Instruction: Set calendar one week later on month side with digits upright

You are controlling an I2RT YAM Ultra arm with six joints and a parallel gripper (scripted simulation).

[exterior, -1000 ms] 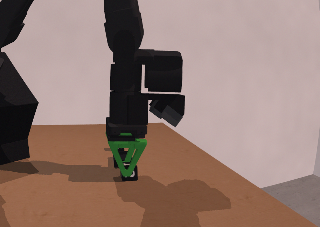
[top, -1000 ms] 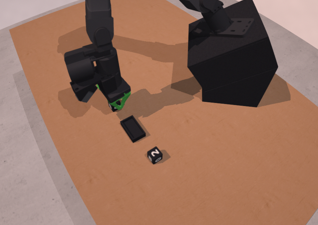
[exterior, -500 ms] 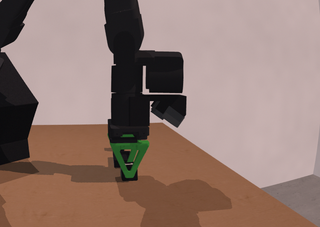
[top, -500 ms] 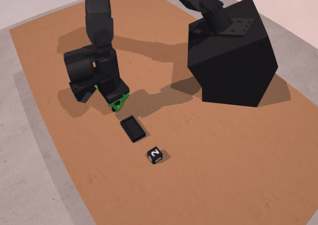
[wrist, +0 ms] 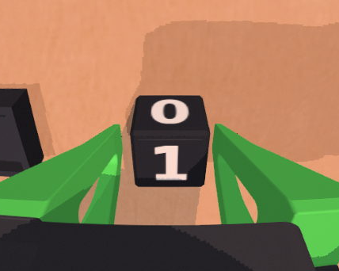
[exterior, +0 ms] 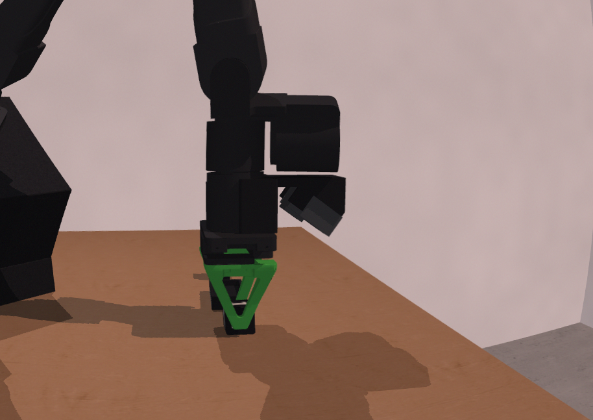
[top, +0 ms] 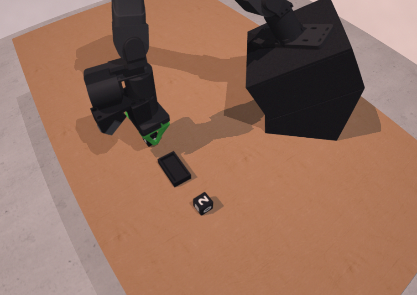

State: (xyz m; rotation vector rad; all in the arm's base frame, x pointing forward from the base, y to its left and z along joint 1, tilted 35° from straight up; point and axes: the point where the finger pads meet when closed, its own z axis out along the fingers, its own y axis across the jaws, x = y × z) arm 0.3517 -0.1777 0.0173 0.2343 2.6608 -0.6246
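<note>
— Cubes first: how many do we count?

— We count two, both black with white digits, and one tray (top: 174, 168), black, shallow, rectangular, with nothing in it.

— Where is each cube?

— One cube (wrist: 169, 161) stands on the table (top: 269, 200) near one short end of the tray. We read 1 on its top and a 0 on the side facing the wrist camera. The second cube (top: 203, 203) sits on the table near the tray's other short end, apart from it, with 2 on top.

— And the gripper (wrist: 166, 135)?

— We see it about half open, low over the table. Its green fingers flank the first cube with a narrow gap on each side, so it grips nothing.
</note>
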